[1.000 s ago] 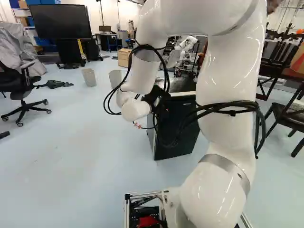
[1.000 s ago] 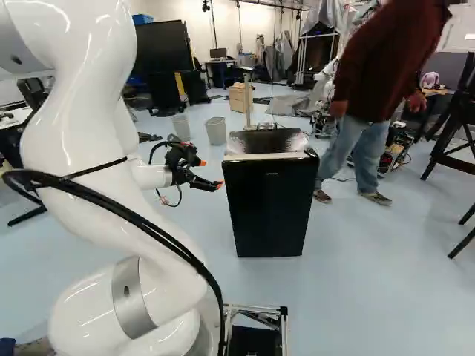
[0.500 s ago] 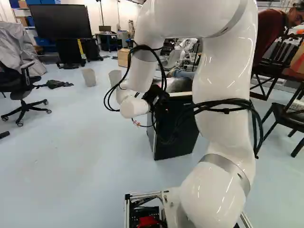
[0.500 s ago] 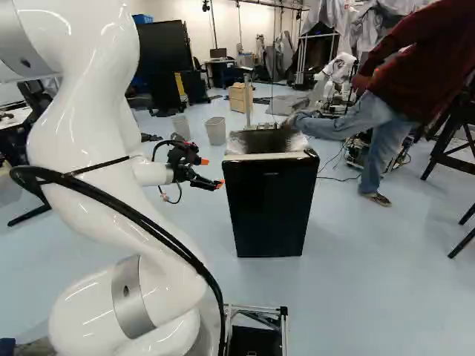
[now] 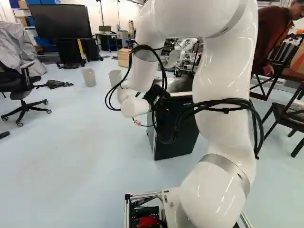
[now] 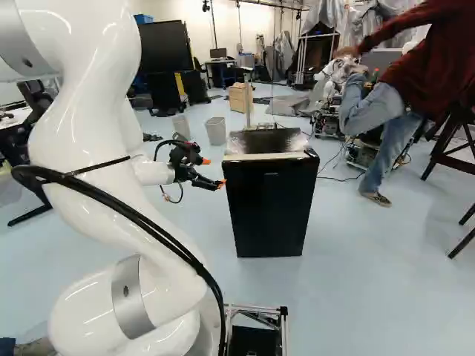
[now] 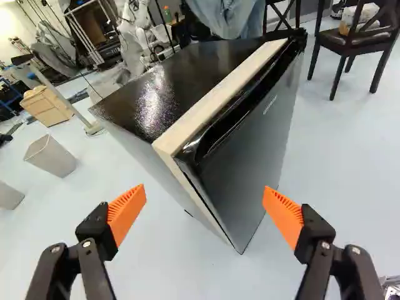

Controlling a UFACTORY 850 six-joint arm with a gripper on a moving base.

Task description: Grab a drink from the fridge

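While the little black fridge (image 6: 271, 204) stands on the pale blue floor (image 6: 371, 297), its front door (image 6: 269, 211) is closed. The top of the fridge (image 7: 162, 87) is dark and shiny, and a light strip (image 7: 219, 94) runs along it by the door.

The claw (image 6: 213, 172) is up in the air, near the top front corner of the fridge, just to the left in the right base view. It is open. In the wrist view, its two orange pads (image 7: 127, 212) are wide apart, and they hold nothing. The fridge is ahead of them, with one top corner in the middle, between the two sides. I cannot tell if a pad touches the fridge.

The big white arm (image 6: 82, 148) is left of the fridge in the right base view. In the left base view, its black cords (image 5: 223, 105) hang across in front of the fridge.

Two light bins (image 6: 215, 131) sit behind the fridge and to its left. A wooden box (image 6: 240, 96) is farther behind it. Another robot (image 5: 187, 45), a white one, is behind the fridge too. A big dark screen (image 5: 61, 21) is far back, left of the fridge. A black chair with wheels (image 5: 21, 92) is well left of the fridge, and a dark wooden chair (image 5: 289, 111) is to its right.
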